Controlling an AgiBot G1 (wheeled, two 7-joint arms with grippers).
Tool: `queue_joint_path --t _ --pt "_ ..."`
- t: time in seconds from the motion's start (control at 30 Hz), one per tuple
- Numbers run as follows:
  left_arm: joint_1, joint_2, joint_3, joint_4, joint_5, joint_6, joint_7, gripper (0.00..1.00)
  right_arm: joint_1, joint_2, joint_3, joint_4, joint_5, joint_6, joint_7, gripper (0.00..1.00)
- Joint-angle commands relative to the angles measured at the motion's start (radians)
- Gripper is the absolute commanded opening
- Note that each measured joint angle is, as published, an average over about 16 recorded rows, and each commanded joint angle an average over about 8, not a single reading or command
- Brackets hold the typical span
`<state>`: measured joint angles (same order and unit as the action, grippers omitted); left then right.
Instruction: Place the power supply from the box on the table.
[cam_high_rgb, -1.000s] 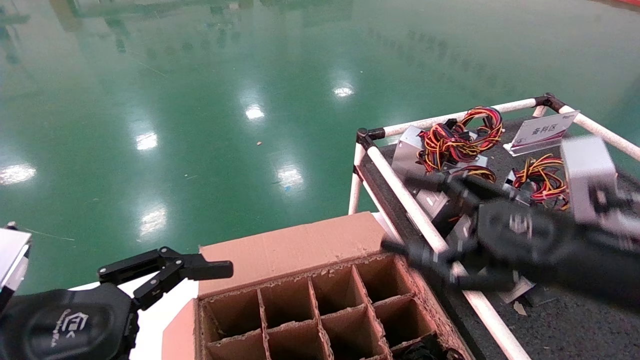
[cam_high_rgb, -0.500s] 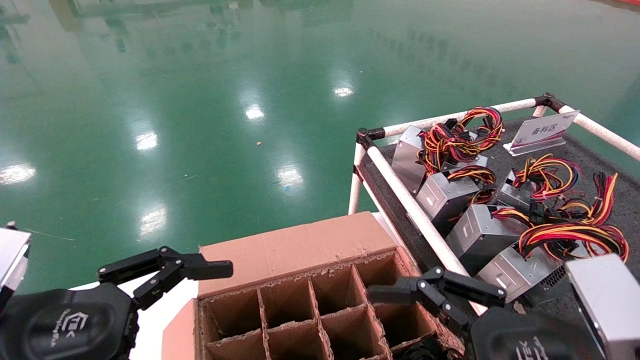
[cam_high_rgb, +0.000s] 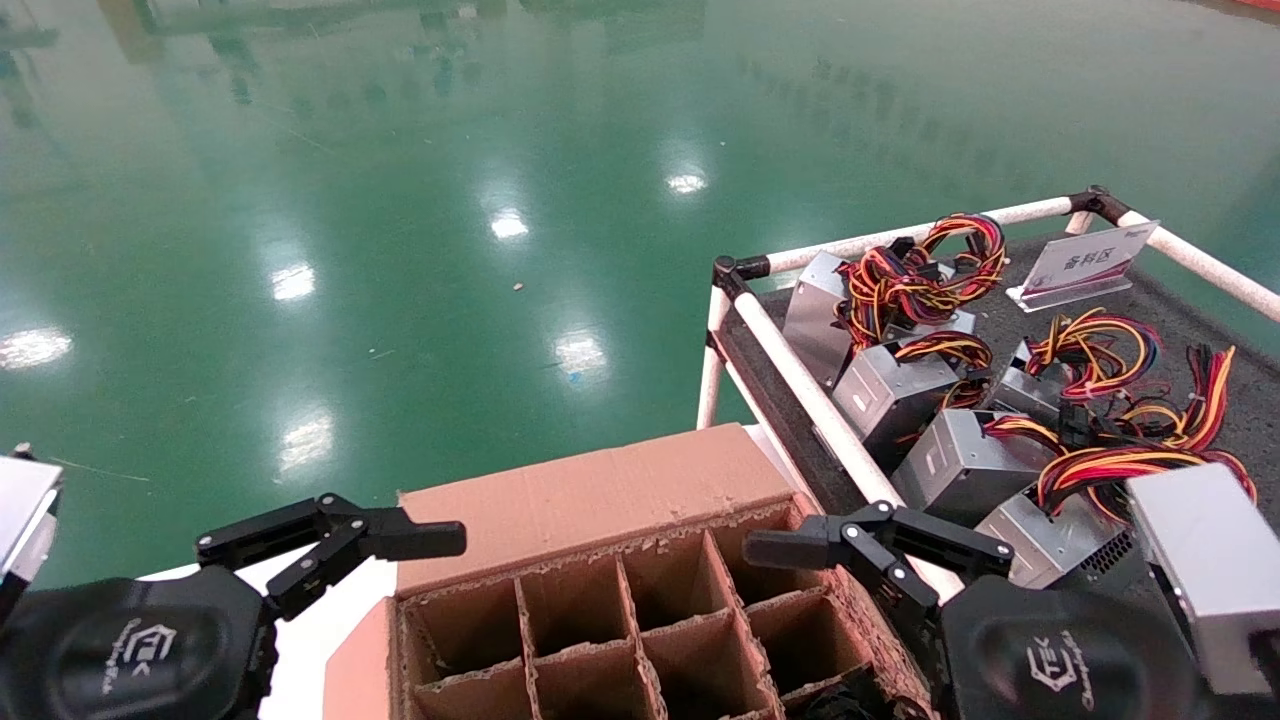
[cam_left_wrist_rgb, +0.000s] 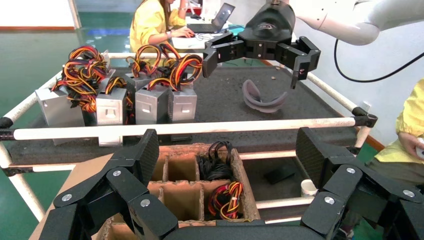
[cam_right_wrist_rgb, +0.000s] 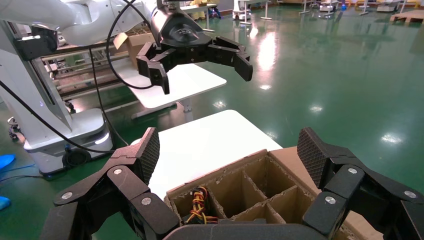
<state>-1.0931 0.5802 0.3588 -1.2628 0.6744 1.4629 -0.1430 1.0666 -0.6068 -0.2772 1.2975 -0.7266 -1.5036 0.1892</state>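
Hovering over the box's (cam_high_rgb: 600, 500) right edge, our right gripper (cam_high_rgb: 860, 545) has its jaws spread wide and empty. We see several power supplies (cam_high_rgb: 955, 465) resting on the table (cam_high_rgb: 1120, 620). Our left gripper (cam_high_rgb: 330, 540), also gaping, sits parked beside the box.

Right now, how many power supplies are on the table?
5 power supplies: four lined along the rail, one behind them towards the white sign. Wire bundles may hide others.
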Motion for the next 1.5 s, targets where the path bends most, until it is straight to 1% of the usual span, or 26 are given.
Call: queue_joint_path --t 0.03,1.5 --pt "0.000 0.000 0.000 0.000 0.000 0.000 0.000 1.00 0.002 -0.001 0.000 -0.003 -0.001 0.002 0.000 1.00" --pt "0.000 0.000 0.000 0.000 0.000 0.000 0.000 1.00 0.008 -0.005 -0.002 -0.015 -0.004 0.009 -0.002 1.00"
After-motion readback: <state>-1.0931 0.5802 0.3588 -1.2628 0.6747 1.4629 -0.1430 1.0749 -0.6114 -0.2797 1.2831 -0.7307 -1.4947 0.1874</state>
